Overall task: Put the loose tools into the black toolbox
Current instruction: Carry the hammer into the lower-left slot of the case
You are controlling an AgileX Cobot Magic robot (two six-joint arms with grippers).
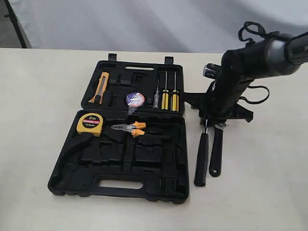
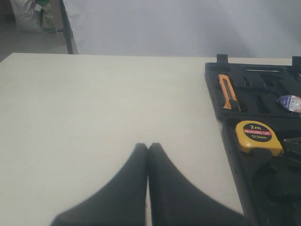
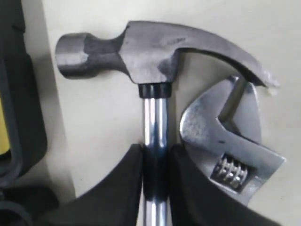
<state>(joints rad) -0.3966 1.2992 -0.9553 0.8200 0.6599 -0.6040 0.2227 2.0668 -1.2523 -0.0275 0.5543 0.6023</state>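
The table (image 1: 38,96) fills the exterior view, with broad bare surface left of the toolbox (image 1: 120,185) and at the lower right. The one toolbox lies open left of centre, lid half toward the top of the frame and tray half toward the bottom, its right edge near the two loose tools. The right arm (image 1: 240,67) comes in from the upper right. One hammer (image 1: 201,159) lies just right of the toolbox, long axis nearly up and down the frame, head up under the arm and grip end down. One wrench (image 1: 216,154) lies just beside it on the right, almost parallel, jaws up and handle down; its jaw sits under the hammer's claw. The right tool (image 3: 155,155) is clamped narrow on the hammer's steel shaft just below the head. The left tool (image 2: 148,150) has its fingers pressed together on nothing, over bare table left of the toolbox. In the tray: one tape measure (image 1: 89,124) and one pliers (image 1: 130,128). In the lid: one knife (image 1: 100,88), two yellow screwdrivers (image 1: 170,100), and one tape roll (image 1: 135,99) at centre.
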